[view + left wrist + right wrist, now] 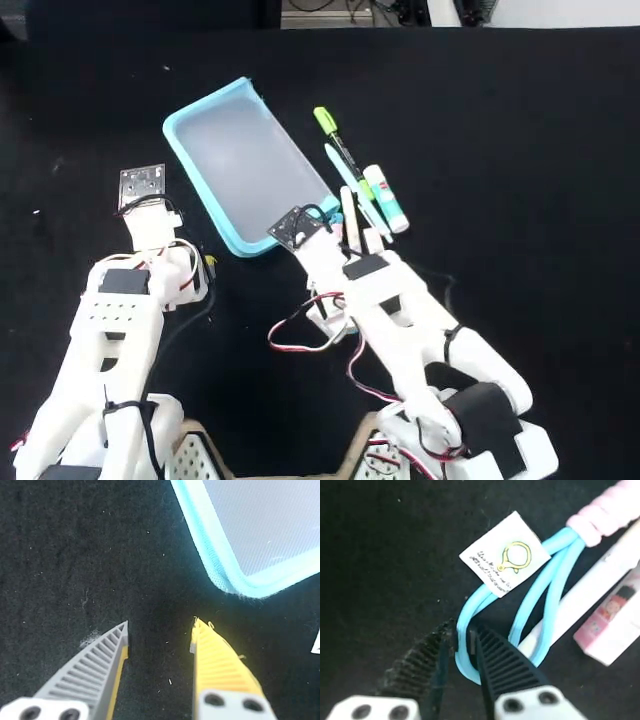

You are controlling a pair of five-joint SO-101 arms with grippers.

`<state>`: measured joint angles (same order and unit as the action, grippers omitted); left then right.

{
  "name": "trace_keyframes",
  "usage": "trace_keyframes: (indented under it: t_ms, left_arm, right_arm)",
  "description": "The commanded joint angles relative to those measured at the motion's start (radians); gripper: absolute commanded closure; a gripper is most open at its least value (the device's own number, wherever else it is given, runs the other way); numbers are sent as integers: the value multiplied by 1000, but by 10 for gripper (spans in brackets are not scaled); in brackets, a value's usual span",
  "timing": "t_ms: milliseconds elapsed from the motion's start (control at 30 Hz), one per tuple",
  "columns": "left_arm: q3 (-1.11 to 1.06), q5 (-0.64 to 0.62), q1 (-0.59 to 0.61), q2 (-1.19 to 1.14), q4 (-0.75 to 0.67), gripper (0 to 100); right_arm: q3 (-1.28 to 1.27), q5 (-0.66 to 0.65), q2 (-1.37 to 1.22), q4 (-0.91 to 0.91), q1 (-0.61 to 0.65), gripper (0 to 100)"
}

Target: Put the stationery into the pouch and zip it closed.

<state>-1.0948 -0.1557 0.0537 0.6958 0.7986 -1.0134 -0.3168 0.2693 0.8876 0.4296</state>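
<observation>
Black cloth table (540,140); we spot cables (330,8) past far edge. Pouch (245,160) (light blue, clear face) lies flat mid-table. Green highlighter (330,130) and glue stick (386,200) lie near its long side. Left gripper (160,630) sits over bare cloth by pouch corner, jaws spread. Right gripper (465,640) is down among stationery, jaws pinching blue cord loop (540,585), which carries paper tag (505,555).

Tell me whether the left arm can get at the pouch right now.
Probably yes: the left gripper sits open over the black table, the pouch corner lies just ahead, nothing between them.
</observation>
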Motion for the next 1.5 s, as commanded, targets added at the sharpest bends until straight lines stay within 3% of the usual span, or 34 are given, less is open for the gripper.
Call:
trace_keyframes:
  t_ms: [0,133,300,500,800,1000,1200,1367,1467]
  left_arm:
    - [2,2,-1,5,-14,797]
    - [2,2,-1,3,-14,797]
    - [2,2,-1,3,-12,797]
    - [2,2,-1,3,-11,797]
    - [2,2,-1,3,-14,796]
    - [2,2,-1,3,-14,795]
    - [2,2,-1,3,-14,795]
    - [2,2,-1,3,-14,795]
    - [2,2,-1,3,-14,795]
  right_arm:
    - [64,-12,104,129,14,988]
    - [127,-15,323,333,9,988]
    - [159,-129,598,552,2,988]
    - [159,-304,773,595,-195,987]
    - [166,-612,777,624,-574,987]
    - [268,-652,776,652,-758,987]
    - [358,-651,731,795,-776,986]
    - [338,-651,544,783,-766,877]
    - [309,-651,417,707,-726,871]
